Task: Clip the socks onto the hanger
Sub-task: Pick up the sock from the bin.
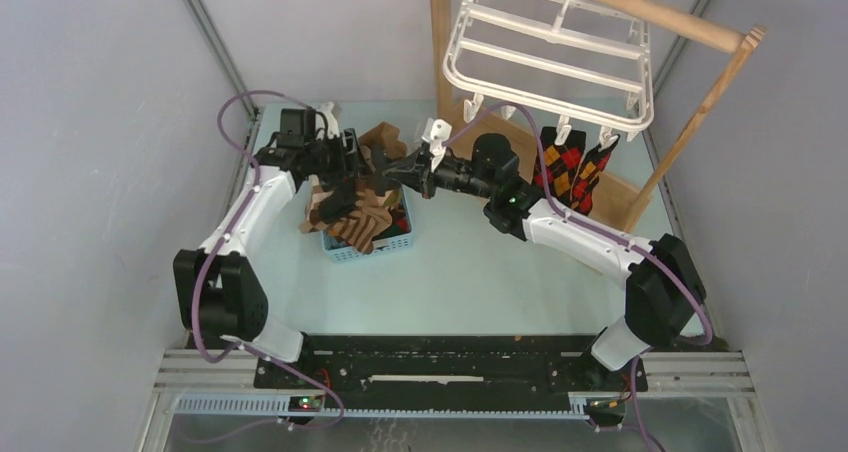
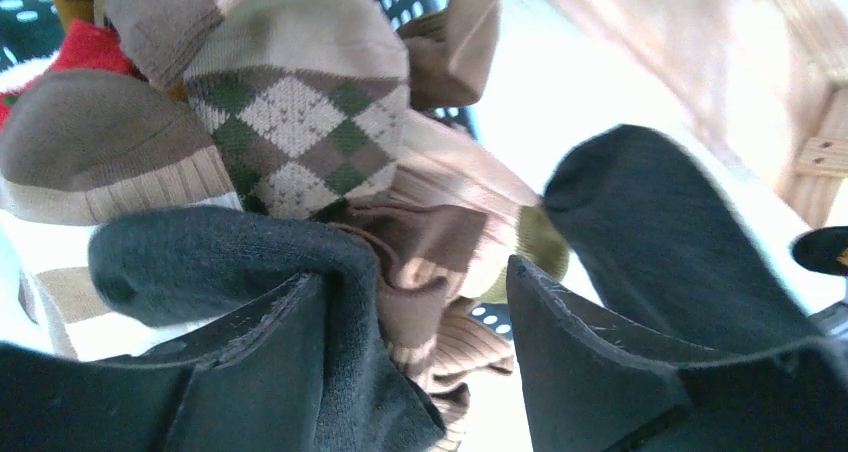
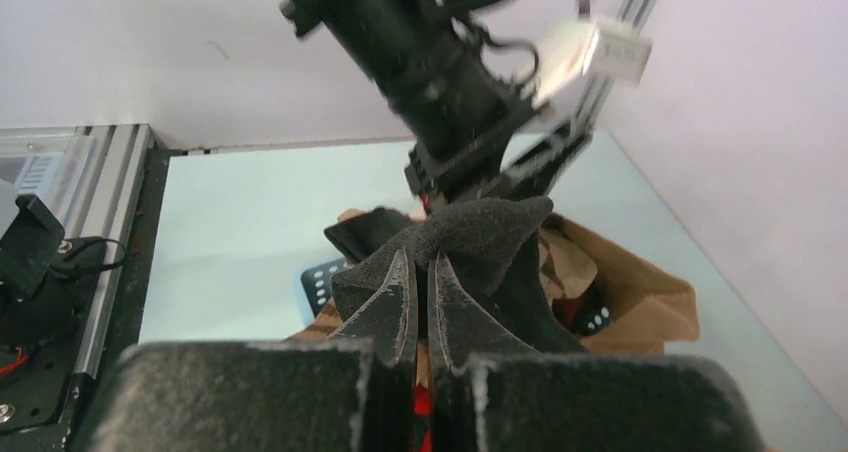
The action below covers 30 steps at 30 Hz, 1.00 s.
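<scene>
A black sock (image 3: 480, 227) is pinched between the shut fingers of my right gripper (image 3: 422, 257), just above the sock pile. My left gripper (image 2: 415, 272) faces it from the other side with its jaws apart. Black fabric (image 2: 210, 257) drapes over its left finger, and more of the black sock (image 2: 650, 212) hangs beside the right one. In the top view both grippers, left (image 1: 352, 172) and right (image 1: 387, 175), meet over the basket. The white hanger (image 1: 550, 57) hangs at the back. Two red, yellow and black argyle socks (image 1: 565, 167) are clipped to its front edge.
A blue plastic basket (image 1: 388, 240) holds a heap of brown and tan socks (image 1: 358, 217), one with a green argyle pattern (image 2: 300, 112). The hanger hangs from a wooden stand (image 1: 640, 7) at the back right. Grey walls close in on both sides.
</scene>
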Each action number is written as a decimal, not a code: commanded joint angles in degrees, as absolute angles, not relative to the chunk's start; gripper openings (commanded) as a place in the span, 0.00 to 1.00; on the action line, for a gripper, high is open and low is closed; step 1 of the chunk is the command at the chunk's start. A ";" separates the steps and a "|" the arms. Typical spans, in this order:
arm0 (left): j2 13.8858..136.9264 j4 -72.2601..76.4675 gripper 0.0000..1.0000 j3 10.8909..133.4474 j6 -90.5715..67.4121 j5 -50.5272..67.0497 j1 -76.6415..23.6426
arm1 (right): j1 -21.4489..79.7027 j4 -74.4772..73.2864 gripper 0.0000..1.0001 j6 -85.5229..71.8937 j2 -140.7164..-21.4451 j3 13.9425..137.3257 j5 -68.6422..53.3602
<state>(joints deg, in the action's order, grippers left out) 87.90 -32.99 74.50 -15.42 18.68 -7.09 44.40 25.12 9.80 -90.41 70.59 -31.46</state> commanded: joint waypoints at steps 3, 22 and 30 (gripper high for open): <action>81.66 -28.54 0.68 75.57 -19.06 22.59 -6.95 | 43.55 26.72 0.00 8.96 -83.80 64.58 -28.11; 70.42 -21.18 0.77 68.45 -15.75 32.71 -7.89 | 39.59 28.18 0.00 17.08 -63.20 42.40 -31.72; 77.69 -33.93 0.85 77.05 -14.79 26.43 -10.19 | 39.50 23.00 0.00 18.43 -56.88 40.63 -30.97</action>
<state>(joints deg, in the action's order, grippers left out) 74.02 -25.63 70.48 -17.37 30.96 -8.51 39.77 24.36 16.56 -60.16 41.50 -31.16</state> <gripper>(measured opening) 0.792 0.018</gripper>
